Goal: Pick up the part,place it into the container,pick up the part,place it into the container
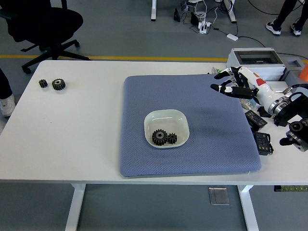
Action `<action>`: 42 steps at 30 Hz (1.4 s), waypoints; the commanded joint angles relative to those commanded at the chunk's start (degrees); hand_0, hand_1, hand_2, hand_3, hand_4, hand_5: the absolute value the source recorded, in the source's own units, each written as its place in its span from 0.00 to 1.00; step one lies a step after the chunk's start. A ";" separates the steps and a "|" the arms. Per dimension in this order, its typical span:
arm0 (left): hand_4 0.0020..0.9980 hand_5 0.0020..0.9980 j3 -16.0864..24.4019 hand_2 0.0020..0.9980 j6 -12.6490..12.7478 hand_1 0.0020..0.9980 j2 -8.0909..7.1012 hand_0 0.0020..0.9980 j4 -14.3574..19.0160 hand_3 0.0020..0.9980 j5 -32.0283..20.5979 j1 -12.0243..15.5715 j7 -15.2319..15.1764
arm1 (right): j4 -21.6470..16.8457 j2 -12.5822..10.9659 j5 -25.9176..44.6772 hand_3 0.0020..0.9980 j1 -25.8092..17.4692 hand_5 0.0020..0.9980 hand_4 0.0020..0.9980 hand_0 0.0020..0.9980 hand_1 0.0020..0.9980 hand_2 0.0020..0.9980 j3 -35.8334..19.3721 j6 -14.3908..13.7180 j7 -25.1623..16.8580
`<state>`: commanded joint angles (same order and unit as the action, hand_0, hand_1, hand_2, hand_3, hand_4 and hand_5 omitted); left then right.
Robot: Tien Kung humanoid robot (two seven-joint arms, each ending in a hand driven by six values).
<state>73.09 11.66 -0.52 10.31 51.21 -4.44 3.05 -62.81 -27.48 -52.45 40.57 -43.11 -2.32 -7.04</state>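
Observation:
A white bowl (155,118) sits in the middle of the blue mat (202,144). Inside it lie a large black gear (159,136) and a small black gear (172,138) side by side. Two more black gears rest at the table's far left, a small one (43,83) and a larger one (58,84). My right hand (231,83) hovers over the mat's far right corner, fingers spread and holding nothing. It is well away from the bowl. The left arm does not show.
A grey box (255,62) stands at the back right, with small black devices (262,139) on the table beside the mat. A black office chair (48,24) stands beyond the far left. A person's shoe (7,105) shows at the left edge.

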 joint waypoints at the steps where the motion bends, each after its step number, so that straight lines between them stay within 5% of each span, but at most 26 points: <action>1: 0.67 0.60 0.06 0.79 0.00 0.75 0.06 0.75 0.00 0.59 0.09 -0.01 0.00 | -0.44 -0.15 2.61 0.65 -1.33 0.76 1.00 0.55 0.62 0.76 -1.39 1.19 -0.03; 7: 0.67 0.60 1.04 0.79 0.23 0.75 0.52 0.75 0.00 0.59 0.80 0.42 -0.04 | -1.48 3.82 17.13 0.68 -9.63 0.82 1.00 0.65 0.69 0.78 -12.14 8.06 1.20; 10: 0.67 0.60 0.94 0.79 0.29 0.75 0.52 0.75 0.00 0.59 1.17 0.43 0.20 | -1.31 6.13 24.21 0.68 -12.07 0.82 1.00 0.65 0.69 0.78 -15.80 8.98 1.40; 11: 0.67 0.60 0.68 0.79 0.21 0.74 0.52 0.75 0.00 0.59 1.15 0.39 0.29 | -1.38 6.61 26.81 0.80 -12.74 0.85 1.00 0.83 0.81 0.84 -16.69 9.10 1.25; 14: 0.67 0.60 1.14 0.79 0.13 0.74 0.52 0.75 0.00 0.59 1.95 0.17 0.46 | -2.20 7.80 32.86 0.80 -15.17 0.85 1.00 0.83 0.81 0.84 -20.31 8.88 0.86; 16: 0.67 0.60 1.54 0.79 0.21 0.74 0.52 0.75 0.00 0.59 2.10 0.13 0.37 | -2.74 8.14 30.73 0.80 -16.45 0.85 1.00 0.83 0.81 0.84 -21.81 8.42 0.16; 17: 0.67 0.61 1.79 0.78 0.25 0.74 0.52 0.75 0.00 0.59 2.29 0.09 0.36 | -3.08 8.35 28.70 0.85 -17.37 0.87 1.00 0.96 0.89 0.90 -22.73 8.10 -0.50; 31: 0.67 0.61 1.53 0.78 0.18 0.74 0.51 0.75 0.00 0.58 3.02 0.75 0.76 | -6.20 15.07 10.12 0.86 -29.24 0.89 1.00 0.98 0.88 0.89 -34.78 5.07 -3.20; 42: 0.66 0.60 1.04 0.78 0.07 0.74 0.50 0.75 0.00 0.58 2.95 0.80 0.96 | -6.48 15.94 10.63 0.83 -31.03 0.86 1.00 0.97 0.87 0.86 -36.52 3.36 -5.99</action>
<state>74.13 11.73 -0.02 10.31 54.16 -3.64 4.01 -69.29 -11.53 -41.82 9.53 -79.63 1.04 -13.02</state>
